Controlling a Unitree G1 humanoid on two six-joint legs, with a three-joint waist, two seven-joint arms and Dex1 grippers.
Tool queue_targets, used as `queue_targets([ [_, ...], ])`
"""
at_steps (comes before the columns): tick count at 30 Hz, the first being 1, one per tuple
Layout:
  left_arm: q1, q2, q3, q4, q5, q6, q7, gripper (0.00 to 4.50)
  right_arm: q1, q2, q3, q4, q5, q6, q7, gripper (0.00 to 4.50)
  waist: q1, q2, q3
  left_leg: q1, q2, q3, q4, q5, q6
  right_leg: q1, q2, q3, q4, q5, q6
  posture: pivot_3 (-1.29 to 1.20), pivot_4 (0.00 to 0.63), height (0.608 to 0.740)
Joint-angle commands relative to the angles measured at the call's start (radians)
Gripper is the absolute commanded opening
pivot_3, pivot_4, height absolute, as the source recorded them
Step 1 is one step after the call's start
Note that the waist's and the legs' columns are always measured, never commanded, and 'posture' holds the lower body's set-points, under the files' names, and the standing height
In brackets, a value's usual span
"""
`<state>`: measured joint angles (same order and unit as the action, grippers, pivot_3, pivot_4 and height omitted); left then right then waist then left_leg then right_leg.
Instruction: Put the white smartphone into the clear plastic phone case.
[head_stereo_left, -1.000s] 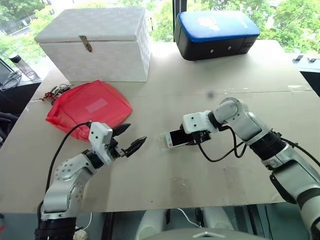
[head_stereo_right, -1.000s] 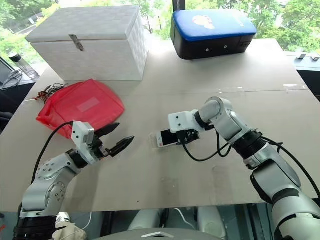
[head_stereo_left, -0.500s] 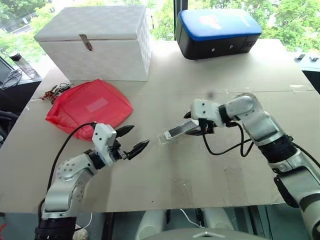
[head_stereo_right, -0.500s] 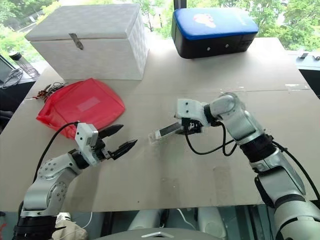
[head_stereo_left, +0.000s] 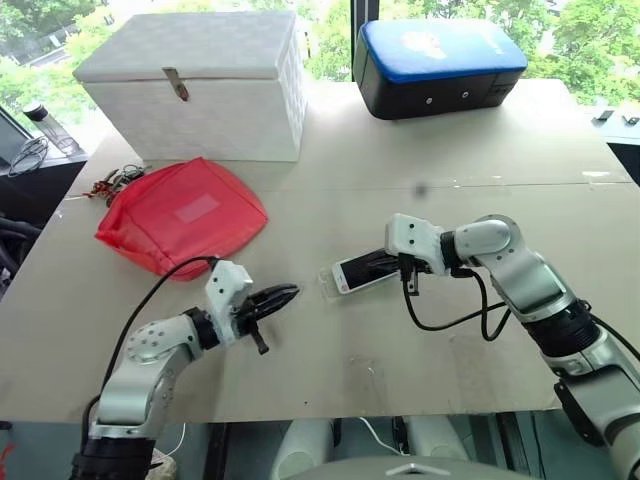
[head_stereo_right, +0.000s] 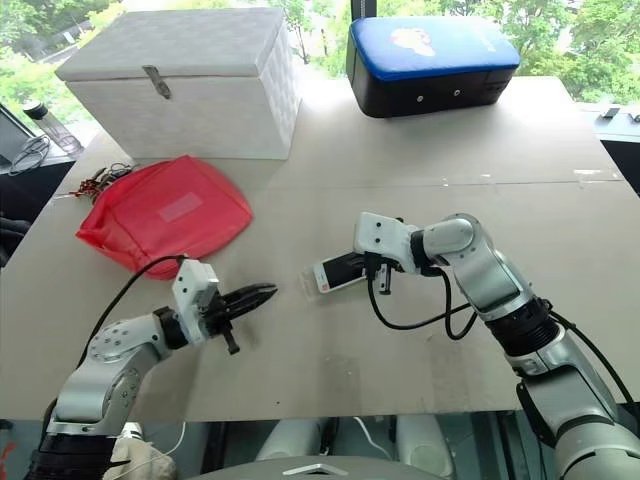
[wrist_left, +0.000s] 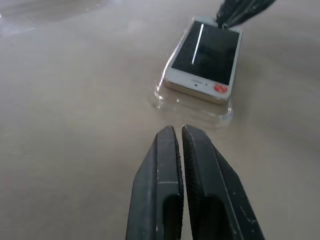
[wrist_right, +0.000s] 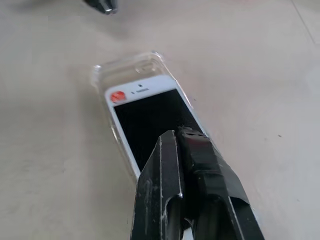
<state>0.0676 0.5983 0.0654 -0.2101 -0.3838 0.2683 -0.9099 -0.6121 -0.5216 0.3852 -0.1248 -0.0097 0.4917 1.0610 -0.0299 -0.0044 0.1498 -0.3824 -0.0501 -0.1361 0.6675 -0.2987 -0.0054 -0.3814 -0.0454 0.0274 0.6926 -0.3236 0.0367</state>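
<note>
The white smartphone (head_stereo_left: 362, 270) lies screen up in the middle of the table, resting in the clear plastic phone case (head_stereo_left: 328, 283). The case's glinting rim (wrist_right: 131, 66) juts out past the phone's end with the red dot. My right gripper (wrist_right: 177, 134) is shut, its tips over the dark screen near the phone's other end, gripping nothing. My left gripper (head_stereo_left: 286, 293) is shut too, low over the table and pointing at the case's rim (wrist_left: 192, 107) from a short way off. It touches neither the case nor the phone.
A red pouch (head_stereo_left: 180, 215) lies at the left, with a white lidded box (head_stereo_left: 195, 85) behind it. A blue-topped black box (head_stereo_left: 440, 65) stands at the back right. Cables (head_stereo_left: 110, 183) and a bottle (head_stereo_left: 45, 128) sit by the left edge.
Both grippers have gone from open to shut. The phone, held tilted half a second ago, now lies flat in the case with the right gripper off it. My left gripper moved closer to the case.
</note>
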Motion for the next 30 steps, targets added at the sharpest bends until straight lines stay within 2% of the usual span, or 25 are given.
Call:
queue_targets([
  [1,-0.028,-0.003,-0.03,-0.008,0.03,0.014,0.03,0.07,0.004,-0.043,-0.058,-0.059,-0.027,0.041,-0.064,0.0,-0.001,0.0,0.0,0.0,0.0,0.0,0.0,0.0,0.0,0.0,0.0,0.0,0.0,0.0,0.0,0.0,0.15,0.74],
  [5,-0.062,-0.023,-0.069,-0.001,0.041,0.041,0.046,0.07,0.02,-0.102,-0.072,-0.11,-0.099,0.103,-0.152,0.0,0.0,0.0,0.0,0.0,0.0,0.0,0.0,0.0,0.0,0.0,0.0,0.0,0.0,0.0,0.0,0.0,0.15,0.74],
  [9,-0.105,-0.028,-0.122,0.02,0.069,0.062,0.046,0.07,0.041,-0.121,-0.056,-0.145,-0.124,0.141,-0.179,0.0,-0.003,0.0,0.0,0.0,0.0,0.0,0.0,0.0,0.0,0.0,0.0,0.0,0.0,0.0,0.0,0.0,0.15,0.74],
  [15,-0.16,-0.024,-0.165,0.077,0.109,0.075,0.037,0.07,0.051,-0.142,0.066,-0.123,-0.225,0.104,-0.181,0.0,0.0,0.0,0.0,0.001,0.0,0.001,0.0,0.0,0.0,0.001,0.0,0.0,0.001,0.0,0.0,0.0,0.15,0.74],
  [30,-0.2,-0.012,-0.137,0.124,0.104,0.077,0.041,0.07,-0.008,-0.056,0.223,-0.119,-0.307,0.001,-0.098,0.0,-0.001,0.001,0.0,0.002,0.0,0.0,0.001,0.0,0.0,0.002,0.0,0.0,0.001,0.0,0.0,0.0,0.15,0.74],
])
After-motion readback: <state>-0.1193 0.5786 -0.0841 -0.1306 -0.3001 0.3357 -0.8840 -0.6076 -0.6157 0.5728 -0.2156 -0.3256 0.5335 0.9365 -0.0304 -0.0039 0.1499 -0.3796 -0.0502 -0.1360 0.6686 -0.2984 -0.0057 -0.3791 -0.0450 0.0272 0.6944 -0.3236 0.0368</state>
